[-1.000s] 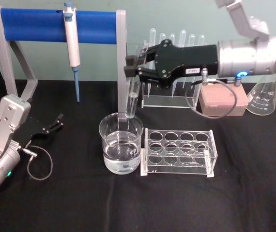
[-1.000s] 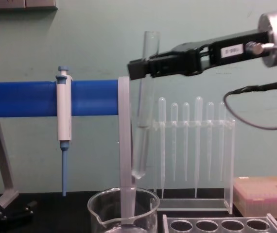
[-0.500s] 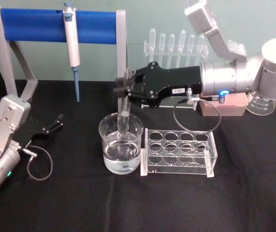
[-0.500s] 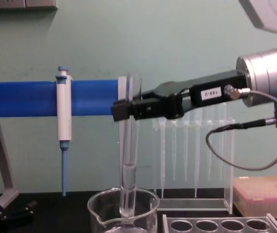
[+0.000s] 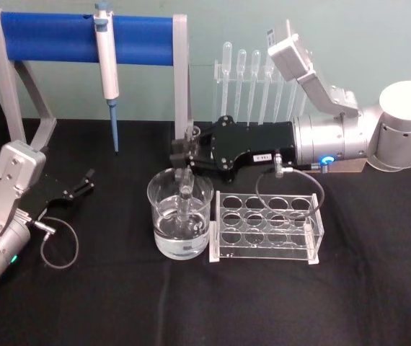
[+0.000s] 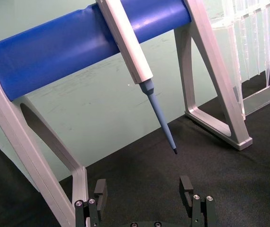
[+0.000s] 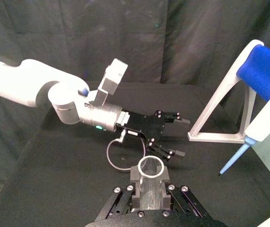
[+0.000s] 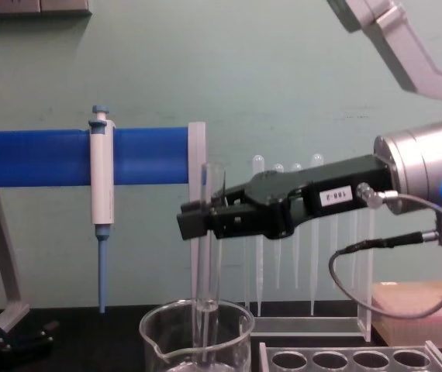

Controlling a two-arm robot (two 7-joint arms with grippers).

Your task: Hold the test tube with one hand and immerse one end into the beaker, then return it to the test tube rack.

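Note:
My right gripper is shut on the upper part of the test tube, holding it upright. The tube's lower end reaches down inside the beaker, which holds clear liquid. From the side, the test tube passes the beaker's rim, with the right gripper just above. In the right wrist view the tube's open rim sits between the fingers. My left gripper rests on the table at the left, open and holding nothing.
A clear rack with round holes stands right next to the beaker. Behind are a blue-barred stand with a hanging pipettor and a stand of plastic pipettes. A black cloth covers the table.
My right gripper has come down and slightly left with the test tube; its lower end went from above the beaker's rim to deep inside it. The left arm has not moved.

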